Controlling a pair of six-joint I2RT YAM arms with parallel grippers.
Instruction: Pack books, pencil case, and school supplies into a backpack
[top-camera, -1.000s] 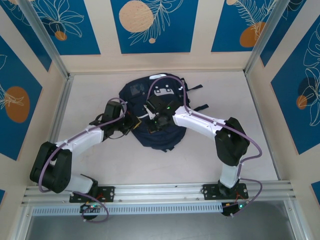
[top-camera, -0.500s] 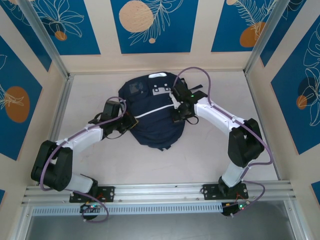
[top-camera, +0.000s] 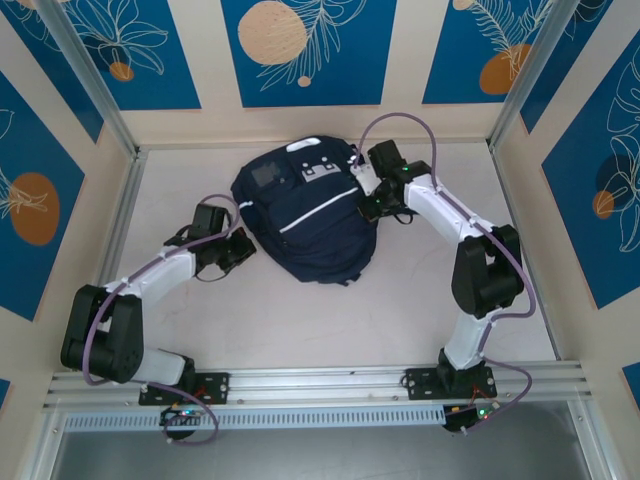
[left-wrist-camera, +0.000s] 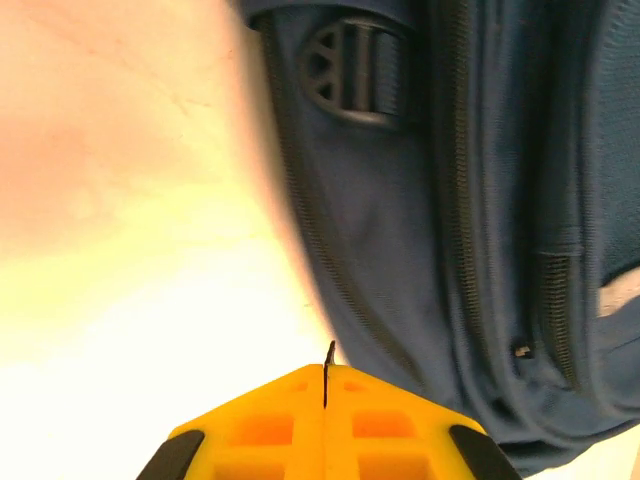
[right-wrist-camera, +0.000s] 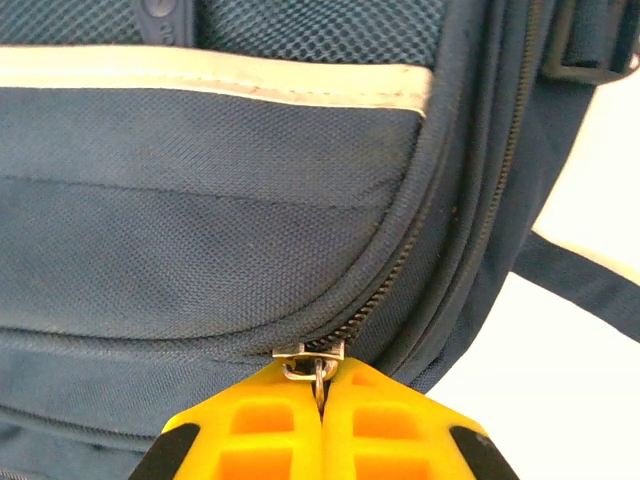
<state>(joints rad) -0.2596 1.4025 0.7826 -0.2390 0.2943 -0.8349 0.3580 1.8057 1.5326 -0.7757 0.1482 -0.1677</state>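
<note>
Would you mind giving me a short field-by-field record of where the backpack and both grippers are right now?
backpack: lying on the table, towards the far side, between the two arms
left gripper: shut, low over the table beside the backpack's left side
right gripper: shut on the zipper pull at the backpack's right side
likely stage: working the zipper
</note>
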